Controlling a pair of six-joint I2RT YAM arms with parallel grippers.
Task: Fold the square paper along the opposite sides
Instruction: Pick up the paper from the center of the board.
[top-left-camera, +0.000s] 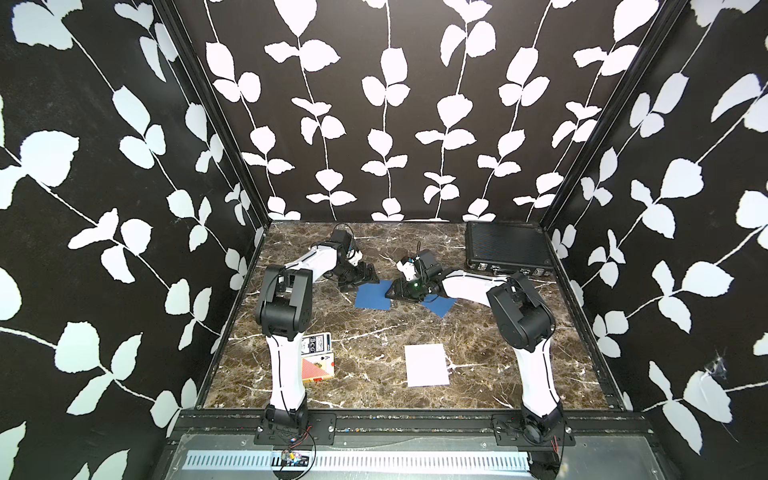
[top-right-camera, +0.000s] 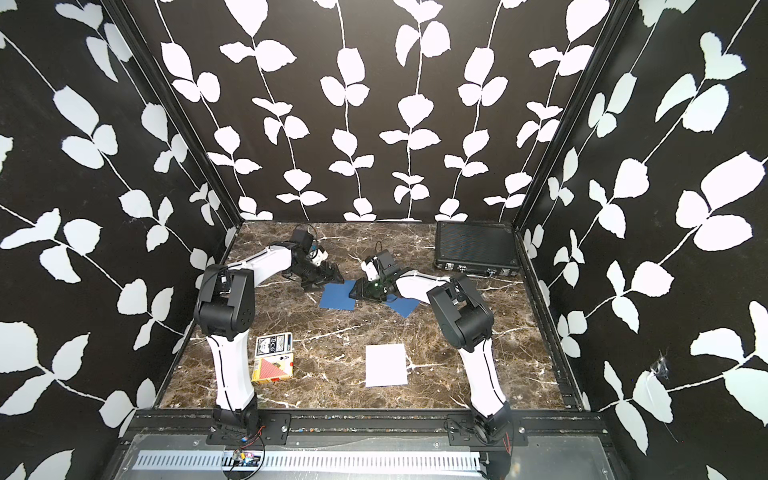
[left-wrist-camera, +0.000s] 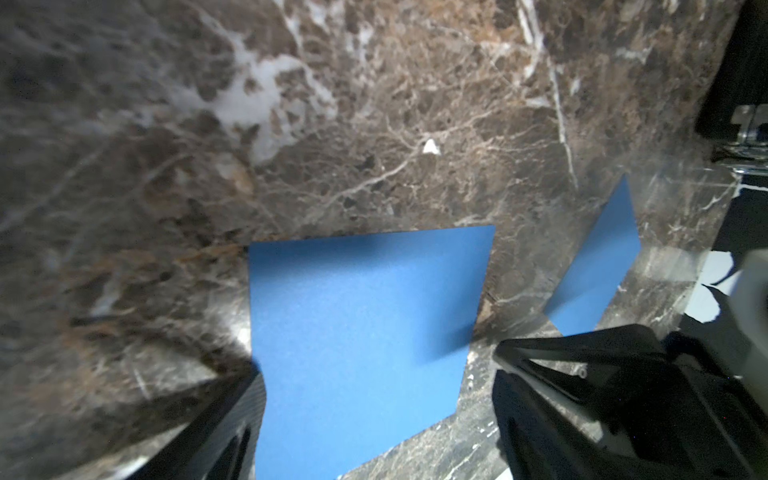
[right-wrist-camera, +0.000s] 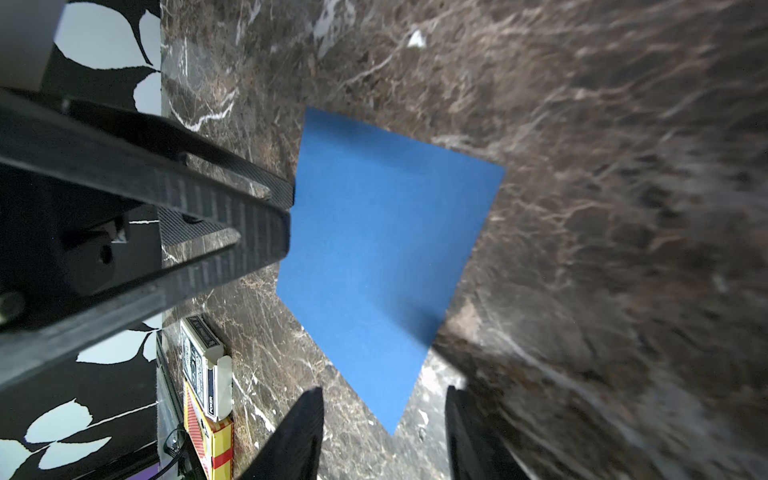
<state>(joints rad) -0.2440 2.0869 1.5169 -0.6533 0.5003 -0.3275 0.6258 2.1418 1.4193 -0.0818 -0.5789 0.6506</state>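
Our left end effector (top-left-camera: 360, 278) and right end effector (top-left-camera: 392, 291), fingers apart, flank the blue paper (top-left-camera: 372, 297) lying flat on the table (top-left-camera: 374, 332), presumably readying edge grasps.

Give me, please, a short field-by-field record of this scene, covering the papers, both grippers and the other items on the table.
surface: marble table
left gripper: open, at the far left corner of the blue paper
right gripper: open, low over the blue paper's opposite side
blue paper: flat, not gripped
second blue paper: flat, partly hidden by the right gripper in both top views
white paper: flat near the front, untouched
other items: card boxes front left; black case rear right
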